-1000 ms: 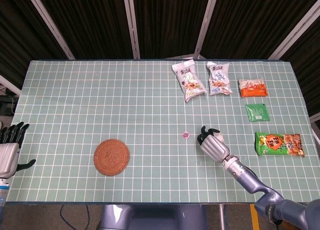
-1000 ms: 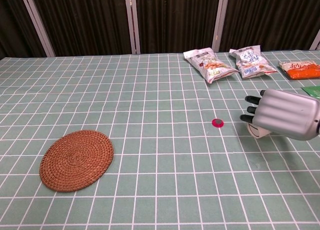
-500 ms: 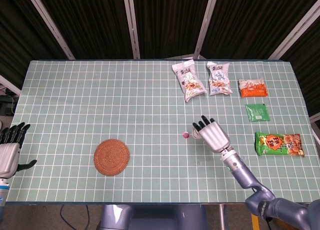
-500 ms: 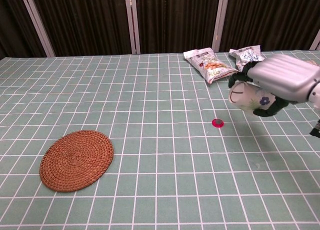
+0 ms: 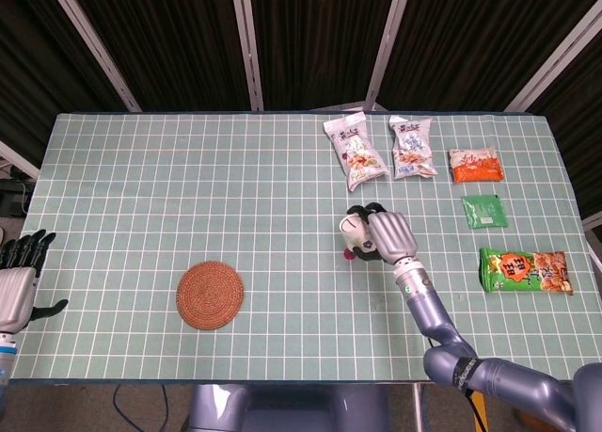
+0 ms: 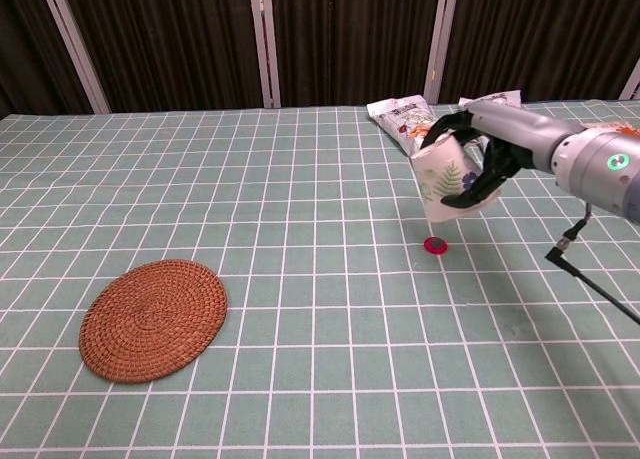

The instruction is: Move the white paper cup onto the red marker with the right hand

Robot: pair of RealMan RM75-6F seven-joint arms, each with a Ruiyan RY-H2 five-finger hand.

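My right hand (image 6: 478, 151) (image 5: 384, 234) grips the white paper cup (image 6: 443, 181), which has a green leaf print. The cup (image 5: 353, 229) hangs in the air, slightly tilted, its base just above the small red marker (image 6: 435, 245) on the green grid tablecloth. In the head view the red marker (image 5: 349, 255) peeks out just below the cup. My left hand (image 5: 19, 280) stays at the far left edge of the head view, off the table, fingers apart and holding nothing.
A round woven coaster (image 6: 153, 317) lies at the front left. Two white snack bags (image 5: 356, 152) (image 5: 411, 147) lie at the back, with an orange packet (image 5: 475, 165), a green packet (image 5: 483, 210) and a green-orange snack bag (image 5: 524, 271) along the right side.
My right hand lifted the cup off the table at the right and carried it left, from beside the marker to just above it. The left hand stayed still.
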